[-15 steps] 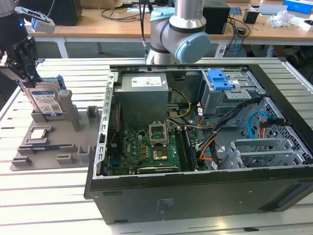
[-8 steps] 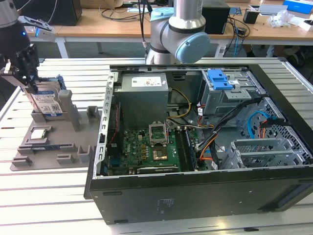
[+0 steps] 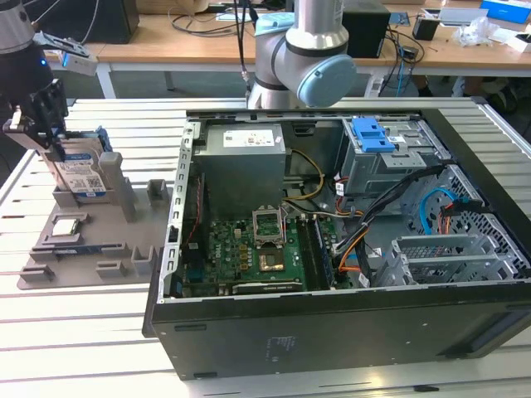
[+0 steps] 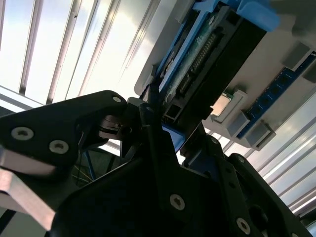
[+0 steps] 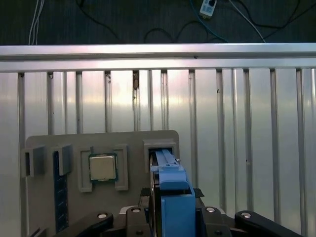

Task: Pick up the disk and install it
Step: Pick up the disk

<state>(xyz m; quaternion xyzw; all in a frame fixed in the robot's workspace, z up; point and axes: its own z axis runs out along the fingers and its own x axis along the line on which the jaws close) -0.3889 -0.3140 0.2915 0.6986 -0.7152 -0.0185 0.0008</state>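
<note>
- The fingers point(image 4: 153, 123) of the gripper point(image 3: 56, 143) are closed onto the disk point(image 3: 83, 174), one on each flat side. In the first wrist view the disk's blue carrier rail point(image 5: 170, 190) runs straight out from between them with no gap showing.
- The open black computer case point(image 3: 332, 332) lies on its side and takes up most of the exterior view's right and centre.
- It rests on a table point(image 3: 83, 348) of aluminium slats, which also carries the grey tray.
- The arm's base point(image 3: 307, 50) stands behind the case.
- Inside the case, a grey power supply box point(image 3: 245, 157) sits above the green motherboard point(image 3: 249, 249).
- A grey metal drive cage point(image 3: 398, 162) sits toward the exterior view's right, with a blue plastic bracket point(image 3: 372, 133) on top of it.
- A grey tray point(image 3: 91, 257) lies on the table at the exterior view's left, just beside the case.
- The disk stands on edge in a slot at the far end of this tray, with its white-and-blue label facing the exterior camera. It is well apart from the drive cage.
- A square processor chip point(image 5: 102, 167) lies flat in its own tray pocket near the disk's slot.
- A blue memory stick point(image 5: 60, 197) lies in a narrow pocket on the chip's other side.
</note>
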